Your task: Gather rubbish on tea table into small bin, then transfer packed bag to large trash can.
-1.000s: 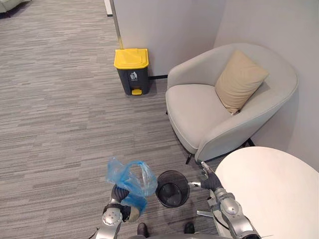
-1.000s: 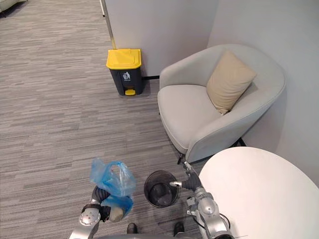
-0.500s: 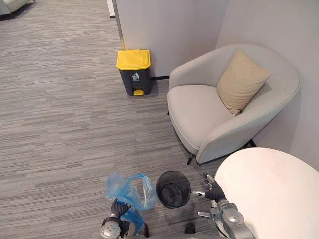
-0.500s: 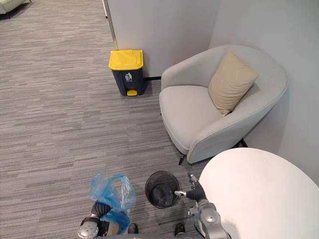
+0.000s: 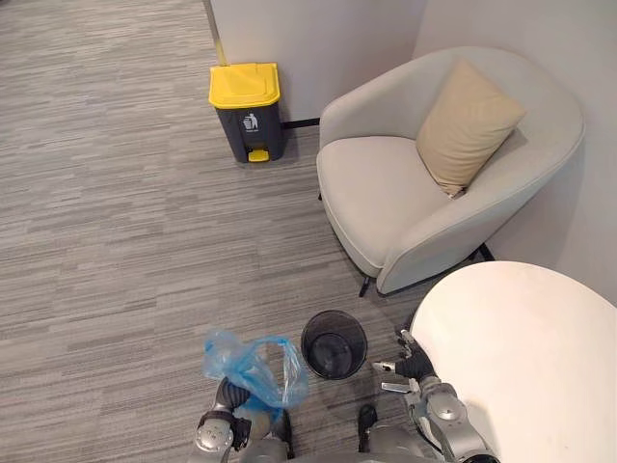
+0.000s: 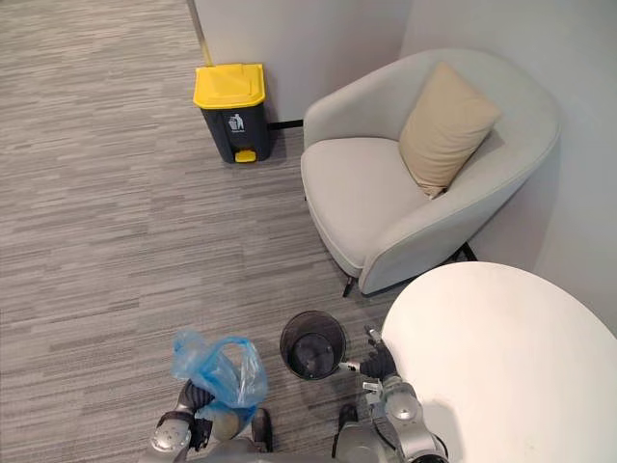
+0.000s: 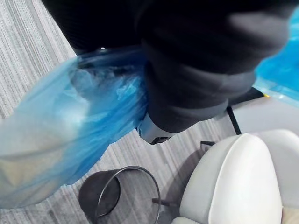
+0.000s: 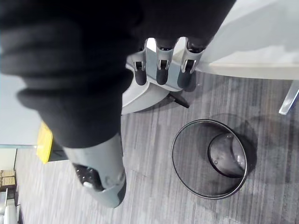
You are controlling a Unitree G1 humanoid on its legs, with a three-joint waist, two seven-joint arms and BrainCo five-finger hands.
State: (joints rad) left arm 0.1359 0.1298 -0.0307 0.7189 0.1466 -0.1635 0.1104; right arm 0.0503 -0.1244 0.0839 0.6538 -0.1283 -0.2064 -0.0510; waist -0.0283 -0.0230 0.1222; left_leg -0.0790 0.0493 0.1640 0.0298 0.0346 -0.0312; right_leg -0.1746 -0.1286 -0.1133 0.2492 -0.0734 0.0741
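Note:
A blue plastic bag (image 5: 253,365) bulges up out of my left hand (image 5: 229,395), which is shut on it low at the front, just left of the small bin. Up close, the bag (image 7: 70,130) spreads past the hand's dark cover. The small black mesh bin (image 5: 334,343) stands on the carpet between my hands, and its inside (image 8: 212,158) looks empty. My right hand (image 5: 413,365) hangs open beside the bin's right rim, at the edge of the white round tea table (image 5: 525,357). The large grey trash can with a yellow lid (image 5: 246,111) stands by the far wall.
A light grey armchair (image 5: 405,203) with a tan cushion (image 5: 468,125) fills the corner, to the right of the trash can and behind the table. Grey carpet (image 5: 116,241) stretches from my left hand to the trash can.
The whole picture has shifted, so the camera has moved. The blue bag stays in my left hand beside the bin, and my right hand stays by the bin's rim.

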